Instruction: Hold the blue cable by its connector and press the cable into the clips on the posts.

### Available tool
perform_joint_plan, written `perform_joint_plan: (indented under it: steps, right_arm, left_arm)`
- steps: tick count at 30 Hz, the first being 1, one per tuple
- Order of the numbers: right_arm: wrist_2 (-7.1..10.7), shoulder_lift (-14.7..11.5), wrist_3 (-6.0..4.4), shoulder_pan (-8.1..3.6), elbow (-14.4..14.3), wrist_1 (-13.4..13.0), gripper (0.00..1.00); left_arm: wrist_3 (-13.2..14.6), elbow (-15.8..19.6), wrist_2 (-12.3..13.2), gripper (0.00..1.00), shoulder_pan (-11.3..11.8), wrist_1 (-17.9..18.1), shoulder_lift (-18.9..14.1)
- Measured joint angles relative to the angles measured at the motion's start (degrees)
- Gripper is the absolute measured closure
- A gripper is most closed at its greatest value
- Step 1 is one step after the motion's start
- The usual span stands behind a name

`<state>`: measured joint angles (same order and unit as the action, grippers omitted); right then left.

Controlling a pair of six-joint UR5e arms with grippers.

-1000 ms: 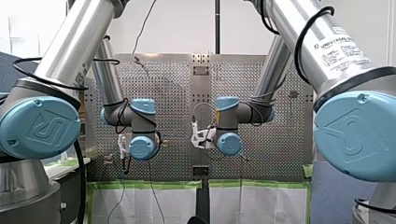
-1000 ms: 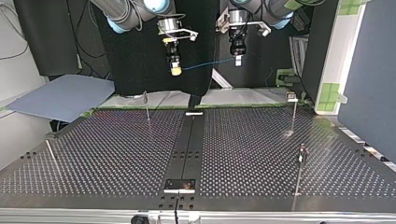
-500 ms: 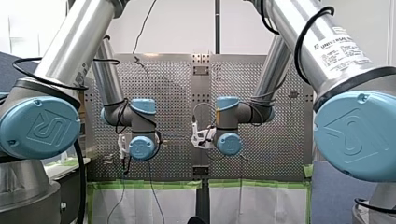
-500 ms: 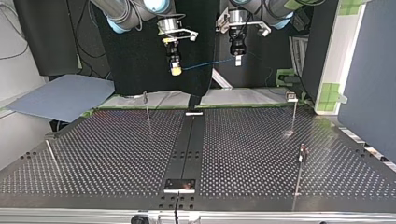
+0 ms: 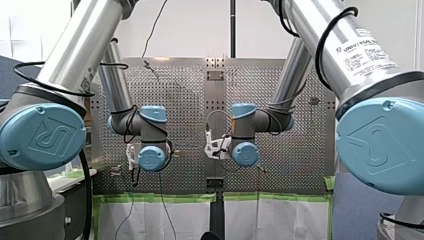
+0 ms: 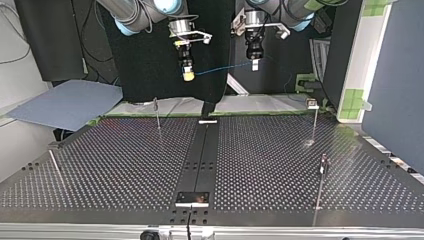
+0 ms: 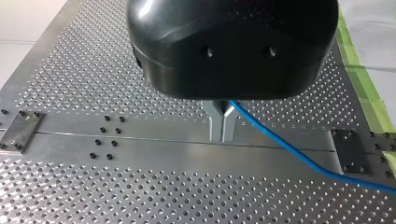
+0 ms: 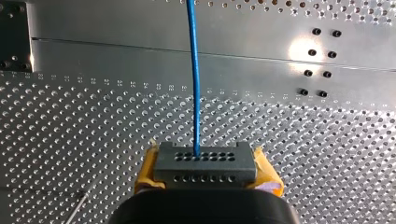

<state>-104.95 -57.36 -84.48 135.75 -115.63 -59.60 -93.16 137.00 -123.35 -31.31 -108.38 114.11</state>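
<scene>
In the top view the thin blue cable (image 6: 222, 69) hangs taut in the air between my two grippers, high above the far edge of the perforated table (image 6: 125, 165). My right gripper (image 6: 188, 75), at that view's left, has yellow pads. In the right wrist view it (image 8: 205, 161) is shut on the dark grey connector block (image 8: 205, 171), from which the cable (image 8: 195, 70) runs straight ahead. My left gripper (image 6: 254, 63) is black with metal fingers. In the left wrist view it (image 7: 222, 138) is shut on the cable (image 7: 289, 147), which trails off to one side.
Thin posts with clips on top stand on the table: one (image 6: 157, 114) at the back left of the top view, one (image 6: 314, 119) at the back right, one (image 6: 321, 182) nearer at the right. A fourth post stands at the left edge. A dark rail (image 6: 200, 160) runs down the middle.
</scene>
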Motion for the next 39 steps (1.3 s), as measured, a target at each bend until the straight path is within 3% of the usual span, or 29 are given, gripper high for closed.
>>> perform_joint_plan:
  steps: [39]
  right_arm:
    - [0.0,0.0,0.0,0.0,0.0,0.0,1.0]
  left_arm:
    - [0.0,0.0,0.0,0.97,0.0,0.0,0.0]
